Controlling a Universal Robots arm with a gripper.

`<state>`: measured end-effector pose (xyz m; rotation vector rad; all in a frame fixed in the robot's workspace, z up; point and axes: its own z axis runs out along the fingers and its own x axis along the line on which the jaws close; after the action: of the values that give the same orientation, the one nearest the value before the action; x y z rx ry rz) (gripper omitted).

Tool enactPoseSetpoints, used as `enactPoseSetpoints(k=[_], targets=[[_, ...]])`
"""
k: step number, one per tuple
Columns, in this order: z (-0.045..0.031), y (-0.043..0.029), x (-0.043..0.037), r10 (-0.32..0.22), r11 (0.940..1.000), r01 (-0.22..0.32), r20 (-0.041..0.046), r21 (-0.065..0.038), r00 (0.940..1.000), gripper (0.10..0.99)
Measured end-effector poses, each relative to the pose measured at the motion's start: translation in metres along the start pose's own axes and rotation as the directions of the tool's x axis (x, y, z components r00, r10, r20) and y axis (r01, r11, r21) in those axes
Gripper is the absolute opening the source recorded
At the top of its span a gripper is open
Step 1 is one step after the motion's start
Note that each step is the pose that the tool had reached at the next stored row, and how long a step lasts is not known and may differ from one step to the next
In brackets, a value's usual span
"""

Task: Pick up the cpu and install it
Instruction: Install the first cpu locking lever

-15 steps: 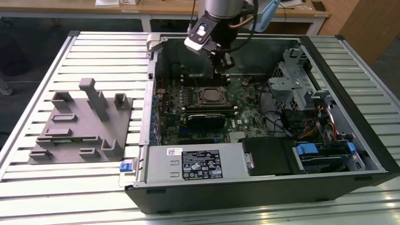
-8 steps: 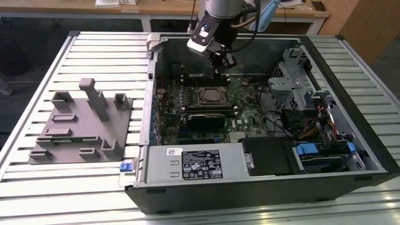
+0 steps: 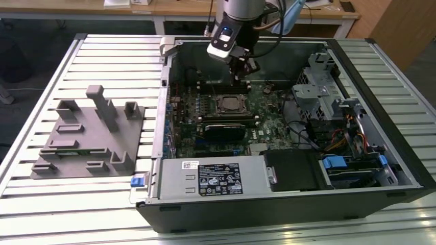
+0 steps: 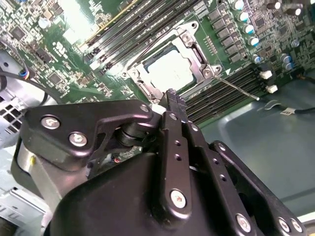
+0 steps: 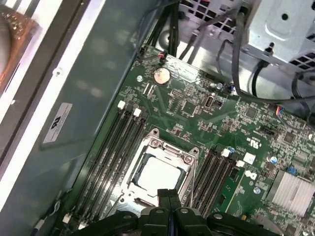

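My gripper (image 5: 169,206) hangs above the motherboard (image 5: 197,113), fingers pressed together and holding nothing — the cpu (image 5: 158,173) already lies in its socket (image 5: 187,158), frame down. Seating looks done. Memory slots (image 5: 110,152) flank it closely — the case wall (image 3: 165,97) stands well apart.

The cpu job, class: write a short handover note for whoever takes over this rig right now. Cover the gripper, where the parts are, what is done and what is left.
Gripper: shut, holding nothing, hanging just above the motherboard inside the open computer case.
The cpu: lying flat in the socket, pale face up, seen in both wrist views.
Done: cpu picked up and placed in the socket.
Left: the socket's metal frame sits around the chip; whether its wire lever is latched cannot be told, so check it.
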<state>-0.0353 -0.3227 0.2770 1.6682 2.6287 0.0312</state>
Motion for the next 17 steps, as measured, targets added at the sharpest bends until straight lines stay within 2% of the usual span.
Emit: enactPoseSetpoints(k=[9, 13, 17], targets=[[0.0001, 0.0000, 0.0000, -0.088, 0.9961, 0.088, -0.0028, -0.001, 0.9961, 0.106], [0.0001, 0.0000, 0.0000, -0.130, 0.9914, 0.130, -0.0041, -0.002, 0.9914, 0.106], [0.0001, 0.0000, -0.0001, -0.177, 0.9841, 0.177, -0.0055, -0.003, 0.9841, 0.106]])
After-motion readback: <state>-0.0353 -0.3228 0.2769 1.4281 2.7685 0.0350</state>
